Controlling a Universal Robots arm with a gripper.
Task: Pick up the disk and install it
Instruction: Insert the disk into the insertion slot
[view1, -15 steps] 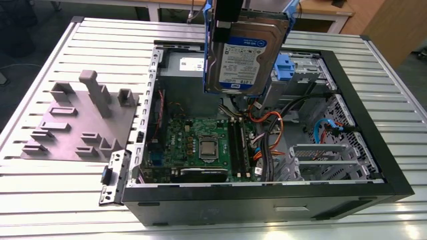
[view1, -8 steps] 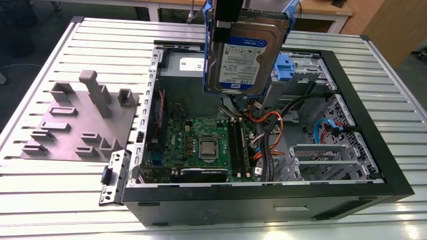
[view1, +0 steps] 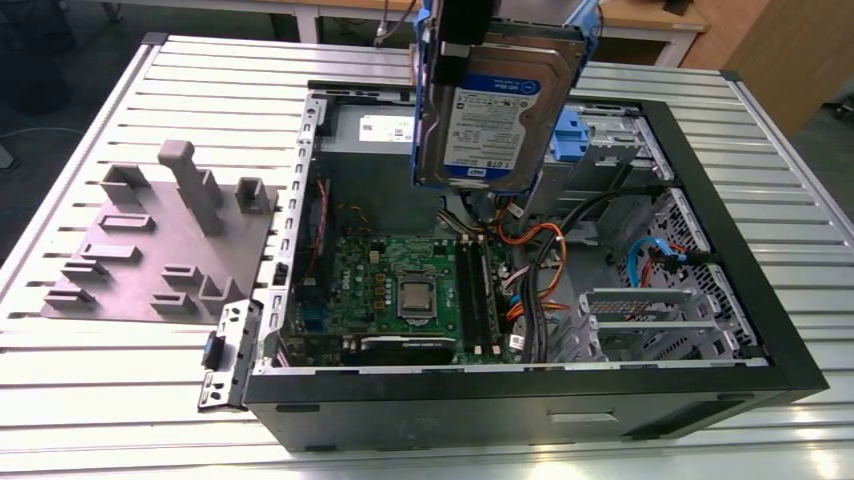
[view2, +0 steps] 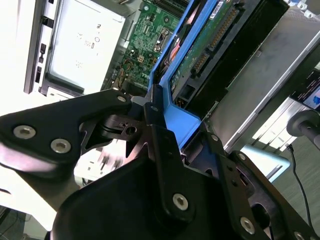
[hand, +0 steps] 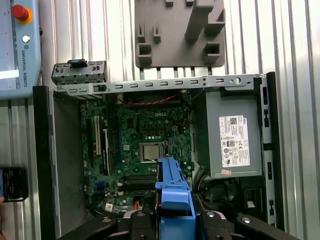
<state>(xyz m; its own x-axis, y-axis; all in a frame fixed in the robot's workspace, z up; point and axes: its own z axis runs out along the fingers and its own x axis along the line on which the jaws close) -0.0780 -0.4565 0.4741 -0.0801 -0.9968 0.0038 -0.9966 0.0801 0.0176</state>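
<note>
The disk (view1: 494, 110), silver-grey with a white-and-blue label and blue rails, hangs upright above the back of the open computer case (view1: 721, 250). My gripper (view1: 470, 30) is shut on its top edge. In the second wrist view the black fingers (view2: 160, 145) clamp the blue rail (view2: 172, 112), and the disk's green circuit side (view2: 210, 45) faces sideways. In the first wrist view the blue rail (hand: 172, 187) sticks out from the gripper (hand: 172, 217) over the motherboard (hand: 140, 145).
Inside the case are the motherboard (view1: 400, 290), a grey power-supply box (hand: 232, 140), a silver drive cage (view1: 641, 320), a blue latch (view1: 571, 135) and loose cables (view1: 547, 250). A grey fixture plate (view1: 160, 240) lies at the exterior view's left. A teach pendant (hand: 17, 45) rests on the slatted table.
</note>
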